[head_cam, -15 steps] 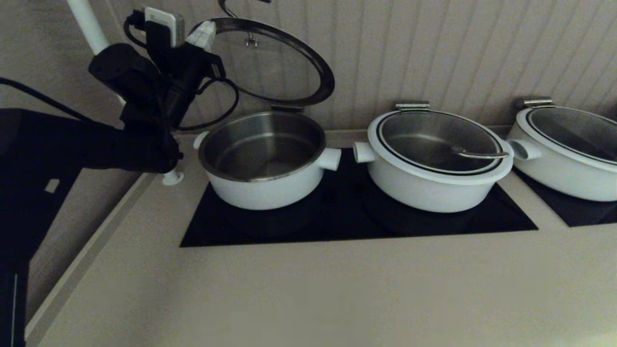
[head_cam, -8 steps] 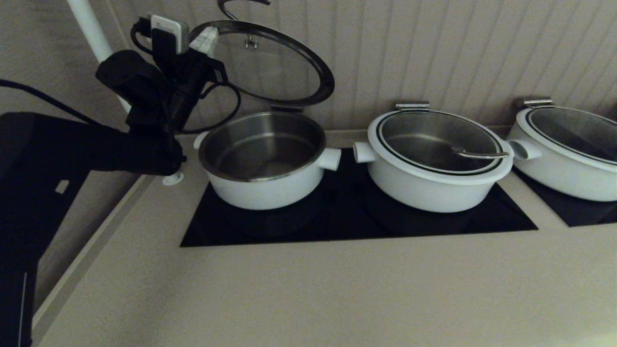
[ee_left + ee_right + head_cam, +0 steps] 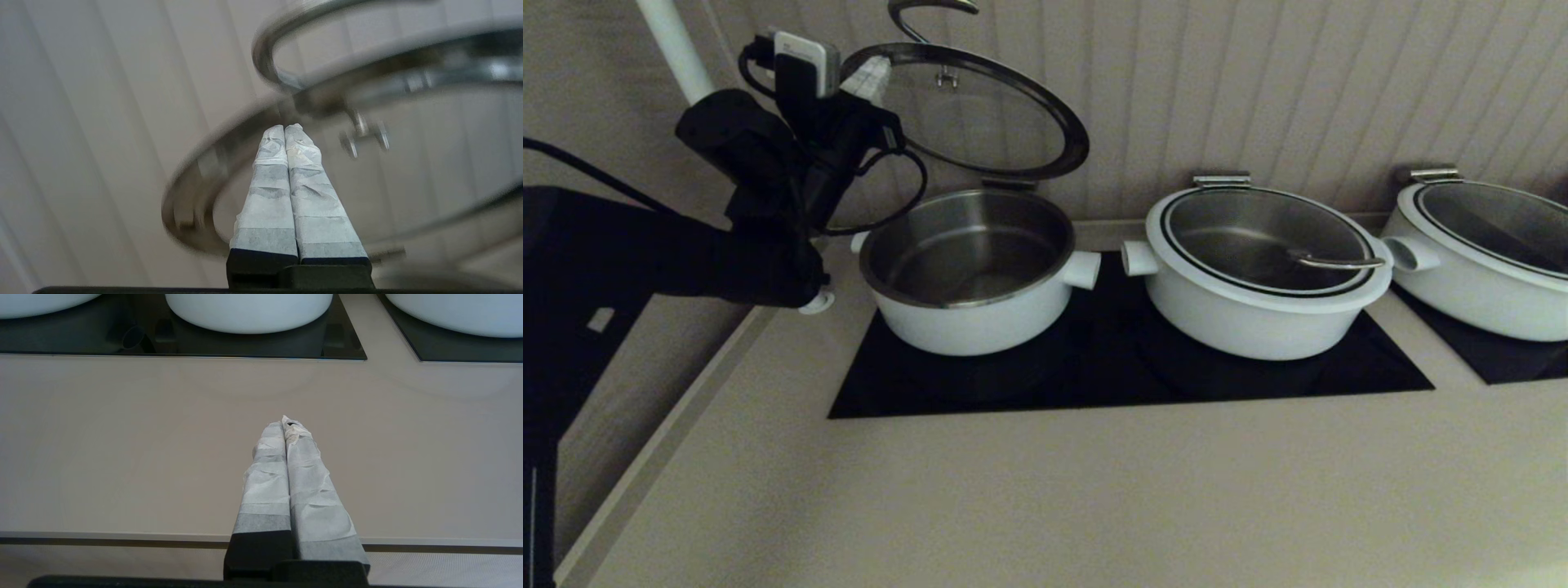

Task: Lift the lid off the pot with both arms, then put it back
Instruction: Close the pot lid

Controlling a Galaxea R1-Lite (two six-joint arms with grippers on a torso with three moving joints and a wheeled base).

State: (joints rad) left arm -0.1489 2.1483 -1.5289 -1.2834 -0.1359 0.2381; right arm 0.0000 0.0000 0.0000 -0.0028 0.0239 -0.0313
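At 10 o'clock in the head view, the left gripper [image 3: 866,72], fingers pressed together on nothing, sits against the underside rim of the lid [image 3: 980,114]. The lid stands tilted open on its hinge above the pot [image 3: 968,269]. The right gripper [image 3: 286,424], clenched empty, hovers over the counter [image 3: 122,449] before 2 other pots [image 3: 1258,269].

Counter [image 3: 1045,490]: beige, smooth, running to a ribbed back wall.
Hob [image 3: 1127,367]: black glass panel set flush in the counter.
Pot [image 3: 968,278]: on the hob's left half, open, steel inside showing.
Middle pot [image 3: 1258,278]: on the hob's right half, lidded, just beside the first.
Second hob [image 3: 1494,351]: farther right, apart from the first.
Third pot [image 3: 1486,253]: on that panel, lidded.
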